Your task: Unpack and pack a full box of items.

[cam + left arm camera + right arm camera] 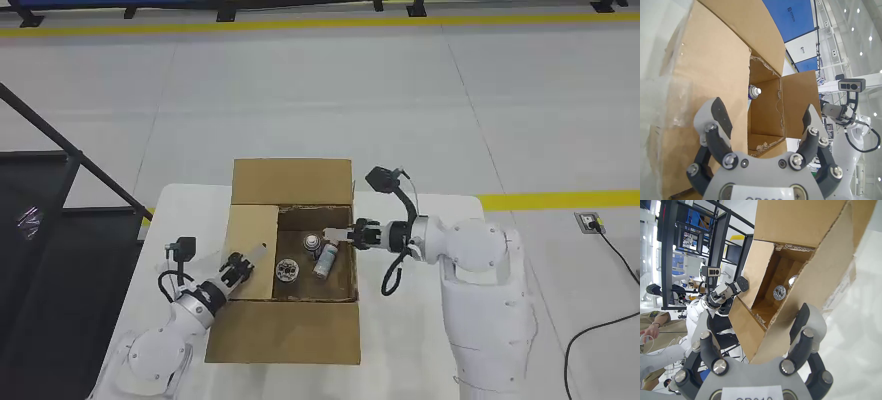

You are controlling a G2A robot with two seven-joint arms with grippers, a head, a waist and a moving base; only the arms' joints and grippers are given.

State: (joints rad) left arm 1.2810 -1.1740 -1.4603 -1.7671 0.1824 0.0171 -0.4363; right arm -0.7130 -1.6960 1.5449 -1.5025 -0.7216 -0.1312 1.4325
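An open cardboard box (292,180) stands mid-table with its back and front flaps folded out and its left flap folded in. Inside it lie a spray can (325,260), a second can (312,242) and a round silvery piece (288,268). In the right wrist view the silvery piece (779,292) lies on the box floor. My right gripper (354,235) is at the box's right side, open, straddling the upright right flap (810,279); one finger (804,323) rests on the flap's outside. My left gripper (766,117) is open and holds nothing. It hovers over the left flap (715,75), facing the spray can (754,92).
The box takes up less than half of the white table (190,205), leaving wide bare areas at the left and right. A black frame (60,150) and a dark panel (50,260) stand just off the table's left edge.
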